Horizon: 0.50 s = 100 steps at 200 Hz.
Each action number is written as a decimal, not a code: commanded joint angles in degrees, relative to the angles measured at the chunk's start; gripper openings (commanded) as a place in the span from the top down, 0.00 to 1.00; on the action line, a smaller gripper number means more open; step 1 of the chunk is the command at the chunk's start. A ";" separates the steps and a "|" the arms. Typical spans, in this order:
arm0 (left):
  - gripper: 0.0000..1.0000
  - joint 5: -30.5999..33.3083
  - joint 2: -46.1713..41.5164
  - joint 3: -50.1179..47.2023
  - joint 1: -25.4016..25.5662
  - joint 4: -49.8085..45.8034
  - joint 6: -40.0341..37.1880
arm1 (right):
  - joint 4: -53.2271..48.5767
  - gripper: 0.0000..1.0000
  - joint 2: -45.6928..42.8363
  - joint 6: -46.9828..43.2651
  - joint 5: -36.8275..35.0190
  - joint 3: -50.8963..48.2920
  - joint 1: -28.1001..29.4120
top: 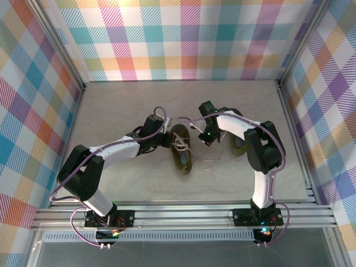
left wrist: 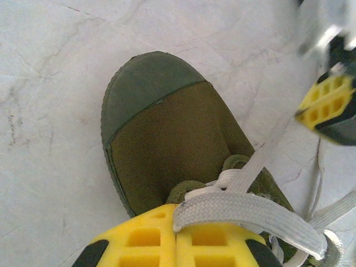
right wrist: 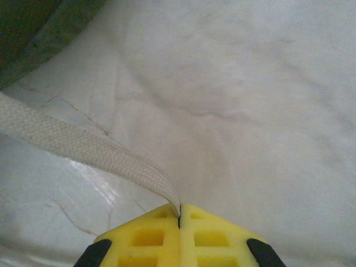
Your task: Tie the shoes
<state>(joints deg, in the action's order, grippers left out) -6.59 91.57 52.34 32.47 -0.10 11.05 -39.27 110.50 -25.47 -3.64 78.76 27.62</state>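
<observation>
One olive-brown shoe [top: 182, 150] lies mid-table, its dark toe cap and canvas upper [left wrist: 167, 128] seen close in the left wrist view. My left gripper [top: 168, 139] is at the shoe's left side, its yellow pads [left wrist: 177, 229] shut on a flat pale lace [left wrist: 245, 214] over the knot area. My right gripper [top: 206, 138] hovers just right of that shoe, shut [right wrist: 179, 214] on the other lace end [right wrist: 83, 147], which runs taut back toward the shoe's sole edge [right wrist: 28, 33]. The second shoe [top: 239, 147] sits further right, partly hidden under my right arm.
Pale marble-like tabletop [top: 139, 105] inside checked walls [top: 183, 39]. Loose lace loops trail on the table right of the shoe [left wrist: 320, 178]. The right gripper's yellow pad [left wrist: 325, 103] shows in the left wrist view, close to the shoe. A metal rail [top: 183, 214] runs along the near edge.
</observation>
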 commanded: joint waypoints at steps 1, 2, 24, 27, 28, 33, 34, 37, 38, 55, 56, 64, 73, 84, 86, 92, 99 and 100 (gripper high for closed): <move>1.00 -0.71 -0.82 1.29 -0.91 -0.87 2.10 | -0.54 1.00 -7.09 10.80 -3.80 2.61 -0.11; 1.00 -0.71 -0.84 1.33 -0.92 -0.91 2.16 | -0.76 1.00 -7.25 11.37 -3.82 2.75 -0.11; 1.00 -0.51 -1.29 1.35 -1.07 -0.62 3.62 | -4.10 1.00 -11.16 24.63 1.15 2.51 0.48; 1.00 -0.53 -1.35 1.31 -1.09 -0.62 3.83 | -4.38 1.00 -11.78 26.18 2.05 2.11 0.58; 1.00 -0.57 -1.42 1.29 -1.09 -0.61 3.86 | -4.40 1.00 -12.01 26.71 2.36 1.88 0.59; 1.00 -0.70 -1.52 1.36 -1.17 -0.54 4.04 | -4.50 1.00 -13.11 29.28 3.65 0.82 0.73; 1.00 -0.70 -1.55 1.36 -1.18 -0.53 4.06 | -4.50 1.00 -13.33 29.79 3.87 0.58 0.75; 1.00 -0.76 -1.69 1.30 -1.20 -0.50 4.19 | -4.40 1.00 -14.03 31.29 4.34 -0.11 0.77; 1.00 -0.78 -1.72 1.33 -1.19 -0.51 4.22 | -4.37 1.00 -14.23 31.81 4.52 -0.33 0.77; 1.00 -1.54 -2.34 1.19 -1.21 0.06 4.51 | -4.23 1.00 -17.95 39.16 5.26 -4.05 0.77; 1.00 -1.61 -2.35 1.19 -1.24 0.08 4.46 | -4.19 1.00 -18.08 39.48 5.33 -4.23 0.77; 1.00 -2.11 -2.51 1.30 -1.25 0.10 4.51 | -3.80 1.00 -19.49 41.64 6.29 -5.48 0.77; 1.00 -2.65 -2.58 1.48 -1.19 0.10 4.39 | -2.93 1.00 -20.82 43.28 8.54 -6.59 0.77; 1.00 -3.07 -2.71 1.46 -1.23 0.25 4.38 | -2.51 1.00 -21.93 45.33 11.86 -6.87 0.77; 1.00 -3.07 -2.71 1.45 -1.24 0.24 4.47 | -2.66 1.00 -21.98 45.69 12.42 -6.69 0.77; 1.00 -3.03 -2.71 1.42 -1.26 0.24 4.57 | -3.68 1.00 -22.00 46.78 13.46 -6.00 0.77; 1.00 -3.20 -2.79 1.43 -1.20 0.22 4.75 | -5.62 1.00 -21.71 48.63 12.86 -4.86 0.77; 1.00 -3.23 -2.80 1.40 -1.23 0.21 4.76 | -6.03 1.00 -21.63 48.92 12.69 -4.63 0.77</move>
<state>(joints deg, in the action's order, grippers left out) -8.14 90.63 52.36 31.94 -0.03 14.66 -42.09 89.60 13.26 3.88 72.79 28.14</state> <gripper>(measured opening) 0.053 0.045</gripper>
